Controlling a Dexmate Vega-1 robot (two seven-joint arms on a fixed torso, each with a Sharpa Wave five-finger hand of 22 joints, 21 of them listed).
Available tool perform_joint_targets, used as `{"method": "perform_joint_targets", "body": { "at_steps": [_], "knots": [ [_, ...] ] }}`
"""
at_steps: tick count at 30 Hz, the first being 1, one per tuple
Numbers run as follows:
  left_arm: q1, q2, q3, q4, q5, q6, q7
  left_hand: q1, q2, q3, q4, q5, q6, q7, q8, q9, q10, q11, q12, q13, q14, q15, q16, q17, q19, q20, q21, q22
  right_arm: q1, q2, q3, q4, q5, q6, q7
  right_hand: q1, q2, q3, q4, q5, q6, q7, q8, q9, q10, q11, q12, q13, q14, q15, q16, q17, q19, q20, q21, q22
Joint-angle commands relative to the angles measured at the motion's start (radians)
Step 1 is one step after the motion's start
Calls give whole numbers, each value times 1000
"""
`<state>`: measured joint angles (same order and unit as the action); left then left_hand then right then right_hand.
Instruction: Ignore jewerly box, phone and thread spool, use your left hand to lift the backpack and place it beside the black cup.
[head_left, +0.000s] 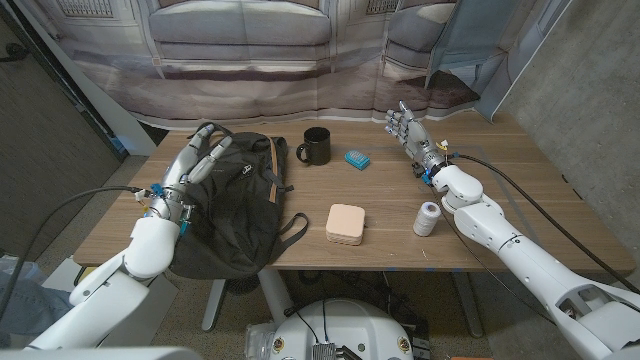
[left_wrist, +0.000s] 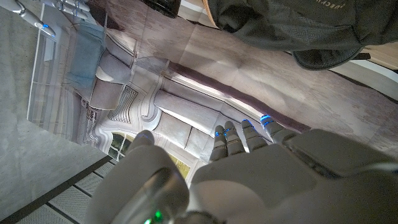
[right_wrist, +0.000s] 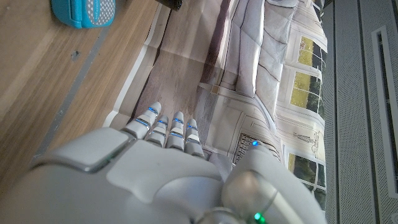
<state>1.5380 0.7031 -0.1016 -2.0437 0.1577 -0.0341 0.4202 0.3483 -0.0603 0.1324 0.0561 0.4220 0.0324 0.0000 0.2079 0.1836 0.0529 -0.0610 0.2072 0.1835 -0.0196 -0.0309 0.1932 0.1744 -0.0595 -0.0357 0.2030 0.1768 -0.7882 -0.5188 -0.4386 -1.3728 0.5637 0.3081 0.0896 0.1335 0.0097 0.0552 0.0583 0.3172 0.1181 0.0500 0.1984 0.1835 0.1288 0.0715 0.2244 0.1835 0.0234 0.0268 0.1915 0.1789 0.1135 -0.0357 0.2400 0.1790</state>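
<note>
arms: glossy white shells | black cables | robot hand (head_left: 192, 160): grey-white fingers, apparently blue-lit bands

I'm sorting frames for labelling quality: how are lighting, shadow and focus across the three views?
Head view: even, soft light; the backpack is so dark that its folds barely read, and the black cup casts only a faint shadow. Left wrist view: the left hand, close to the lens, looks soft, the backdrop sharper. Right wrist view: the right hand looks bright and slightly blurred, the table's wood grain clear.
</note>
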Motion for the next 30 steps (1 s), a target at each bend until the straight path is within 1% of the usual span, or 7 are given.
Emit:
{"method": "perform_joint_targets", "body": {
  "at_steps": [1, 4, 8, 18, 24, 29, 30],
  "knots": [
    [21, 7, -5, -25, 33, 36, 13, 16, -3, 2, -5, 11, 6, -4, -1, 6, 3, -1, 0, 3, 7, -7, -4, 5, 5, -35, -2, 0, 0, 4, -2, 5, 0, 7, 3, 4, 4, -9, 3, 0, 8, 1, 1, 4, 10, 4, 3, 3, 4, 5, -2, 5, 6, -14, 0, 6],
    [22, -2, -1, -25, 32, 35, 20, 18, -3, 2, -6, 12, 6, -3, -1, 6, 3, 0, -1, 3, 6, -8, -4, 5, 5, -35, -2, 0, 2, 7, -3, 8, 3, 8, 7, 4, 5, -9, 3, 0, 8, 0, 1, 4, 10, 3, 3, 3, 4, 5, -2, 5, 7, -14, -1, 6],
    [10, 3, 21, -17, 48, 38, 22, 22, -4, 2, -8, 14, 5, -4, -2, 6, 4, -4, -1, 3, 7, -8, -4, 5, 4, -33, -3, 0, 3, 4, -4, 6, 0, 11, 13, 4, 5, -9, 3, 0, 8, 0, 1, 4, 9, 2, 2, 3, 4, 6, -2, 5, 7, -14, -1, 6],
    [13, 22, 31, -53, 91, 107, 25, 34, -6, 0, -14, 19, 9, -7, -1, 6, 6, -8, -1, 3, 10, -11, -4, 5, 7, -31, -3, 0, -17, -8, 11, -12, 12, 18, 8, 5, 6, -10, 2, 0, 8, 0, 0, 4, 9, 1, 1, 3, 5, 6, -2, 5, 8, -13, -3, 6],
    [15, 29, 41, -64, 121, 142, 35, 39, -8, -1, -18, 22, 8, -7, -1, 6, 6, -12, -1, 3, 11, -12, -4, 5, 7, -29, -3, 0, -21, -8, 13, -6, 19, 23, 16, 6, 7, -10, 2, 0, 9, -1, 0, 4, 10, 1, 1, 3, 5, 6, -3, 5, 9, -13, -4, 6],
    [13, 39, 54, -68, 145, 166, 40, 43, -9, -1, -20, 24, 8, -9, -2, 6, 7, -9, -1, 3, 11, -12, -5, 5, 7, -28, -3, 0, -21, -6, 15, -5, 20, 25, 15, 7, 8, -10, 1, 0, 8, 0, 0, 4, 11, 2, 1, 3, 5, 6, -3, 5, 9, -13, -5, 6],
    [13, 42, 55, -72, 150, 174, 39, 44, -9, -2, -20, 25, 8, -9, -2, 6, 7, -12, -1, 4, 11, -12, -5, 5, 8, -28, -3, 0, -19, -6, 13, -2, 18, 28, 19, 7, 8, -10, 1, 0, 9, 0, 0, 4, 11, 2, 1, 3, 4, 6, -3, 5, 9, -13, -5, 6]
  ]
}}
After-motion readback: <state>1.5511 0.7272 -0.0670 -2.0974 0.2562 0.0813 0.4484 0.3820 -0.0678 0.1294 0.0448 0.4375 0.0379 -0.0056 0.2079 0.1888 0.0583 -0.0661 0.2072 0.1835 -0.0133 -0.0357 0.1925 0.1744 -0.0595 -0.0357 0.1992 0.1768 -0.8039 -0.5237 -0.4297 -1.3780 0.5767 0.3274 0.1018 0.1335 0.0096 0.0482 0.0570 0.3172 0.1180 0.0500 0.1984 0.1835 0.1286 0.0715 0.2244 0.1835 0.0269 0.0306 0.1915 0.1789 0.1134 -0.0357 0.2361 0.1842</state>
